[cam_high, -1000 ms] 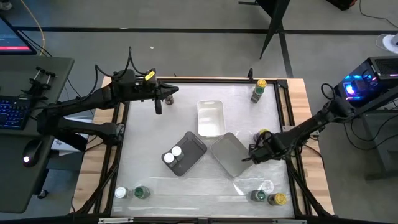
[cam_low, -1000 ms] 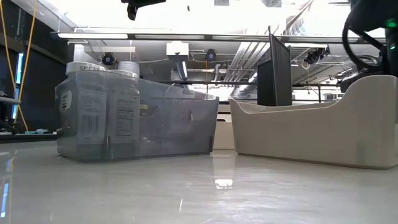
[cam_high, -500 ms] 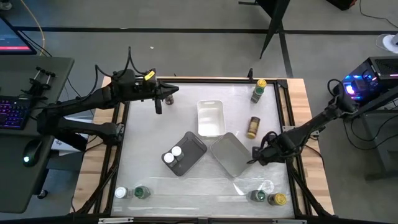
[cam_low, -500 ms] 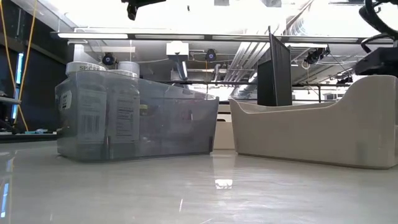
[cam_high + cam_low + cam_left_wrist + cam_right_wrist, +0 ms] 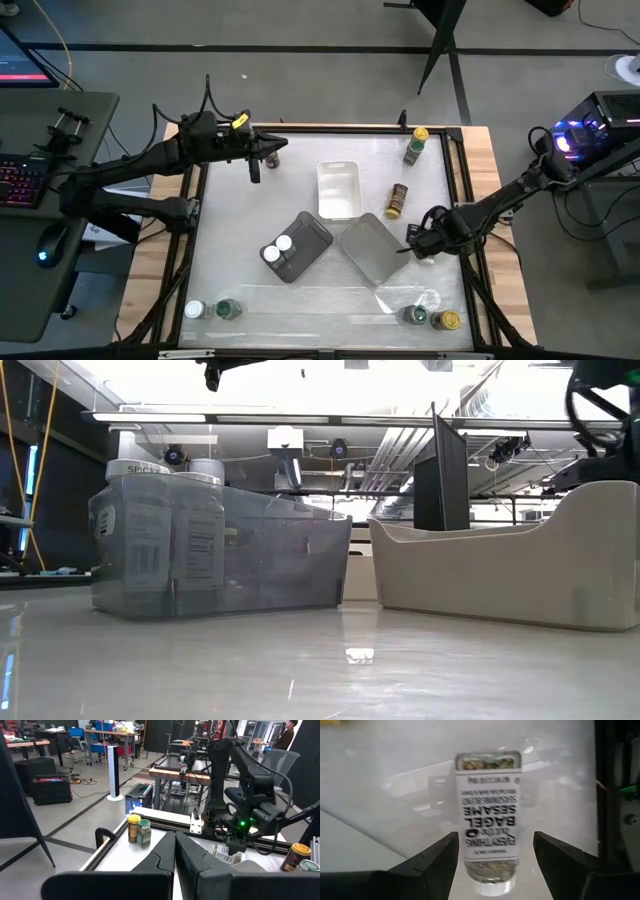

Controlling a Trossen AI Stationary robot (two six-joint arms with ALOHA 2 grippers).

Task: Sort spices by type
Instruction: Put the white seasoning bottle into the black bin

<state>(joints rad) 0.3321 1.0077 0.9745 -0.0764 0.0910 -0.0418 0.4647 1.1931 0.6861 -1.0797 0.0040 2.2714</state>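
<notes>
The pale desk [image 5: 300,160] carried 3 trays; the dark tray [image 5: 298,246] at 7 o'clock held 2 white-lidded jars [image 5: 278,249]. Right hand [image 5: 420,240] hung released behind a fallen spice jar [image 5: 397,200] at 2 o'clock. Left hand [image 5: 256,160] stayed clenched at 11.

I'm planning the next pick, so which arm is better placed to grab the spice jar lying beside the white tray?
The right. Its gripper is open and faces the lying jar, just short of it. The left gripper hangs shut over the table's far left corner, across the white tray.

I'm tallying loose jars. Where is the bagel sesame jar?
High view: the bagel sesame jar lies on its side right of the grey tray, under the open right gripper.
</notes>
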